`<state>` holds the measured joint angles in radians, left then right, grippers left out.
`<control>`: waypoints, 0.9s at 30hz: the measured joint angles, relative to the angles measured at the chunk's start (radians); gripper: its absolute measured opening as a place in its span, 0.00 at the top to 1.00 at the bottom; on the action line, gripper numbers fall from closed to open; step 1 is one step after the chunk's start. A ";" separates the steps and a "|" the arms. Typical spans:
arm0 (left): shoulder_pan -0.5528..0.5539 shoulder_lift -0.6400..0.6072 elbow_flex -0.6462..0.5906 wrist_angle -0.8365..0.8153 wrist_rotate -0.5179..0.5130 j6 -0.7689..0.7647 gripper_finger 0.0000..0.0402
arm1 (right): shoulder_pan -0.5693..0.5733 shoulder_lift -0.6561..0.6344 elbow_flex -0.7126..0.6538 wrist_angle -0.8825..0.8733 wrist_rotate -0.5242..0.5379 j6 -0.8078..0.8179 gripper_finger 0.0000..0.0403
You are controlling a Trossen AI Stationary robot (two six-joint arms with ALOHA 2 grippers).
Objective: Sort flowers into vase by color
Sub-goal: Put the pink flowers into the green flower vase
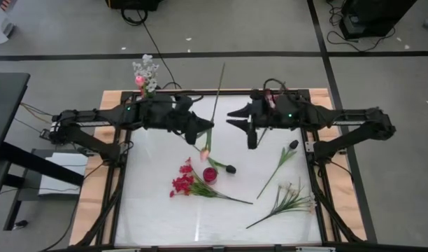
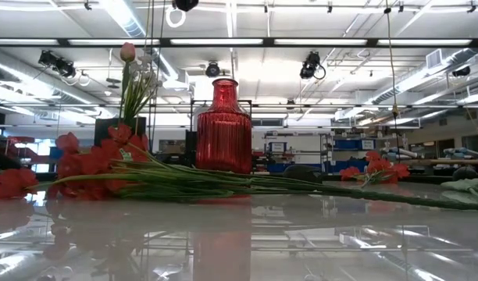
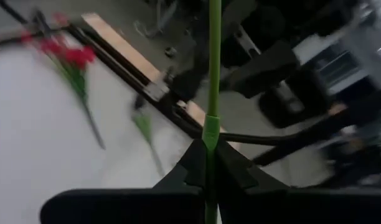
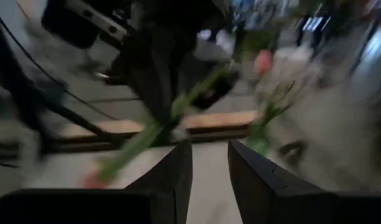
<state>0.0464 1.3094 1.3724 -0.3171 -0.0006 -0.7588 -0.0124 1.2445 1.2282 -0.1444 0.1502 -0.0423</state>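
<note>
left gripper [image 1: 202,135] clamps the long green stem of a pink tulip bud flower [image 1: 205,154] (bloom hanging down). right gripper [image 1: 251,130] hovers nearby, fingers parted, holding nothing.

The left gripper [image 1: 200,133] holds a tulip [image 1: 212,115] by its stem above the table [image 1: 158,210], left of the right gripper [image 1: 250,129]. Below them a small vase [image 1: 210,175] stands beside a flower bunch [image 1: 189,183]; two more flowers [image 1: 287,199] lie right. Another vase [image 1: 145,73] stands behind the table's left corner.
</note>
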 joint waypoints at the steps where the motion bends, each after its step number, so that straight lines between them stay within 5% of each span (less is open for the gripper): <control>1: 0.006 0.000 0.000 0.003 0.028 -0.042 0.95 | 0.013 0.010 0.016 -0.018 0.049 -0.095 0.72; 10: 0.077 0.000 0.000 0.008 0.251 -0.341 0.95 | 0.097 0.134 0.053 0.104 0.380 -1.084 0.66; 18: 0.108 0.000 0.000 0.007 0.303 -0.462 0.95 | 0.112 0.241 0.054 0.382 0.464 -1.342 0.64; 27: 0.125 0.000 0.000 0.015 0.304 -0.487 0.95 | 0.141 0.260 0.054 0.416 0.505 -1.457 0.64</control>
<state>0.1711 1.3090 1.3727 -0.3019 0.3036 -1.2461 0.1284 1.5047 1.2819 0.2711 0.6551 -1.4991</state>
